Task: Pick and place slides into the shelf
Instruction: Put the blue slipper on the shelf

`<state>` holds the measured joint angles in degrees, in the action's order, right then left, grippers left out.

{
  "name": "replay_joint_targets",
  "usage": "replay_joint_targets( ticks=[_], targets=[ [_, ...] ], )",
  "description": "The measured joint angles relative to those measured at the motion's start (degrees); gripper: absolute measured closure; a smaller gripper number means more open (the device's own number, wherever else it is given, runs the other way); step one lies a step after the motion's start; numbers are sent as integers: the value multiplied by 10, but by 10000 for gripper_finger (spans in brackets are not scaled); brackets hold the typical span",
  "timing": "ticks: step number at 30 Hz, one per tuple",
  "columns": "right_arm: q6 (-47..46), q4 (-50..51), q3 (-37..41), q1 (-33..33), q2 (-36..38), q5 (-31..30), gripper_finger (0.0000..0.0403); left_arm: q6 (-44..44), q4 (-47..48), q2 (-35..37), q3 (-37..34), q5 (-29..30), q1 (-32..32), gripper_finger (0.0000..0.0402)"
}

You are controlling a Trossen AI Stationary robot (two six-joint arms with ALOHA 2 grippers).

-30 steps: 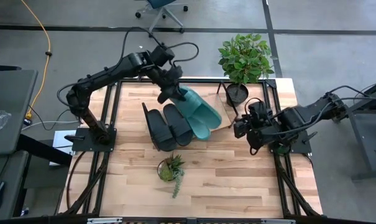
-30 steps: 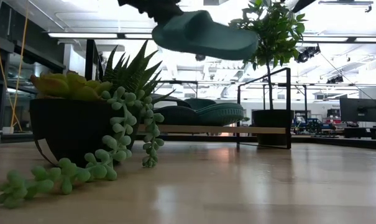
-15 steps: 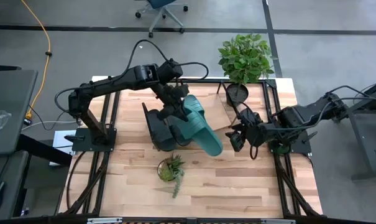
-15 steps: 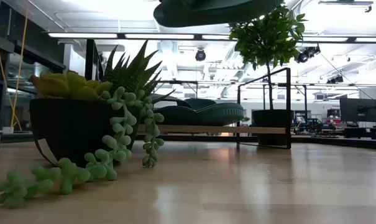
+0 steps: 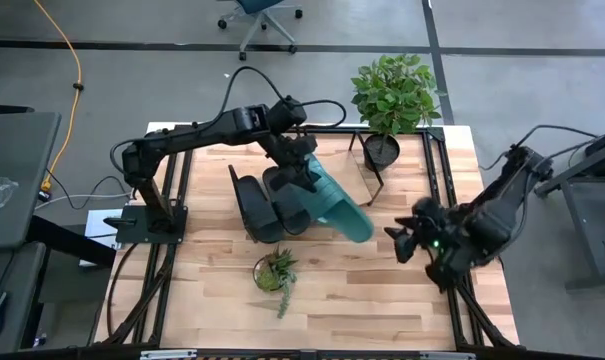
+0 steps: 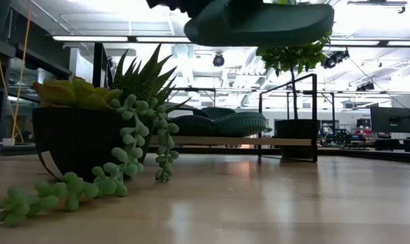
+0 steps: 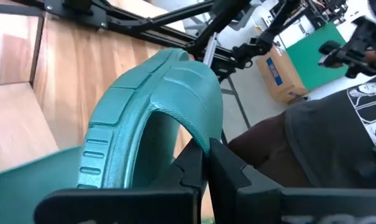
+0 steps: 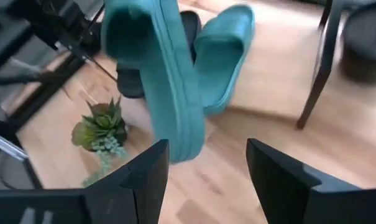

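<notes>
- Slides first: my left gripper [image 5: 304, 170] has its jaws clenched on the strap of a teal slide [image 5: 337, 205], held in the air above the shelf [image 5: 357, 180].
- Three slides already lean there; I should lower this one heel-down into the free right-hand gap.
- My right gripper [image 5: 404, 243] is moving near right, jaws released.
</notes>
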<state>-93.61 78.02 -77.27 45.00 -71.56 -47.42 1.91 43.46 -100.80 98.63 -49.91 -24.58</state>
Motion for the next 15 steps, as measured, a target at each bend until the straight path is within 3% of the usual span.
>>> replay_joint_targets(
  ticks=[6, 15],
  targets=[
    [-165, -171, 162, 60, 16, -59, 199, -1, -1, 0, 0, 0, 3, 401],
    [-227, -551, 365, 118, 37, -248, 199, -16, -1, 0, 0, 2, 2, 401]
  ],
)
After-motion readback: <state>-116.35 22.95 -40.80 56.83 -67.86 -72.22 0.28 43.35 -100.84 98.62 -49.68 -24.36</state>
